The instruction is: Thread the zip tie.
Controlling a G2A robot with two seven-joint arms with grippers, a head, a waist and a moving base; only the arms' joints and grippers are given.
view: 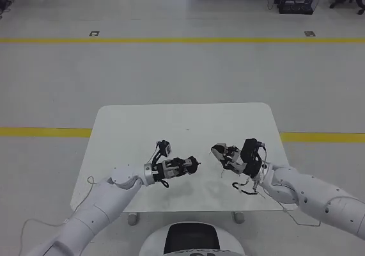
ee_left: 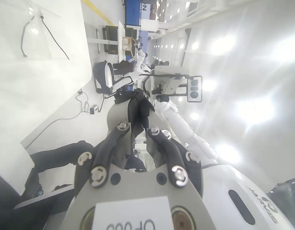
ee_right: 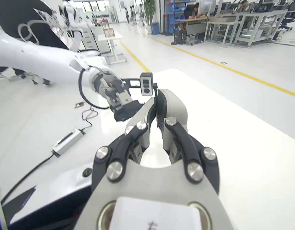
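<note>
A thin black zip tie [ee_right: 156, 89] sticks up from between the fingertips of my right gripper [ee_right: 157, 98], which is shut on it above the white table [view: 182, 121]. In the top view the right gripper [view: 216, 152] and the left gripper [view: 194, 165] face each other a short gap apart, over the table's near half. The left gripper [ee_left: 137, 101] has its dark pads pressed together. I cannot make out whether anything thin is pinched in it. Seen from the right wrist, the left gripper [ee_right: 127, 111] hangs just beyond the right fingertips.
Two thin black strands [ee_left: 54, 39] lie on the table farther off in the left wrist view. A small box with a cable [ee_right: 66, 142] lies on the floor beside the table. The table's near edge [view: 169, 211] runs just below both arms.
</note>
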